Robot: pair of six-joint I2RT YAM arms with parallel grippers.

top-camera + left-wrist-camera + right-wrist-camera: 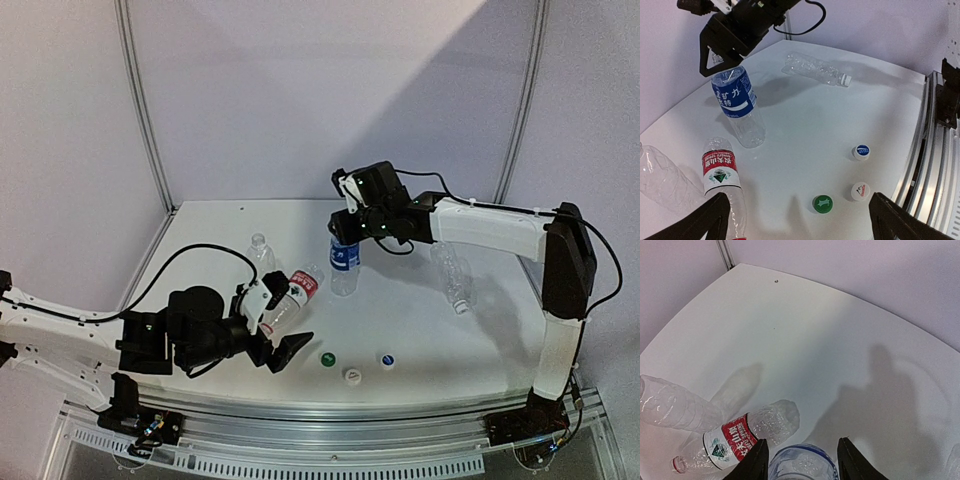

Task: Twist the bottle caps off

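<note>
Right gripper [345, 232] straddles blue-label bottle [737, 107] top, grip unclear; left gripper [799, 197] open. Lying bottle [812, 69] seemingly still capped: grasp next.

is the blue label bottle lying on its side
No, the blue-label bottle stands upright on the table, its top between the fingers of the right gripper.

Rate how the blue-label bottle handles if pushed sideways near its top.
The blue-label bottle looks empty, so probably very light. It stands upright, tall on a narrow base: a high push would likely tip it rather than slide it. Its clear walls look thin and may buckle if squeezed.
</note>
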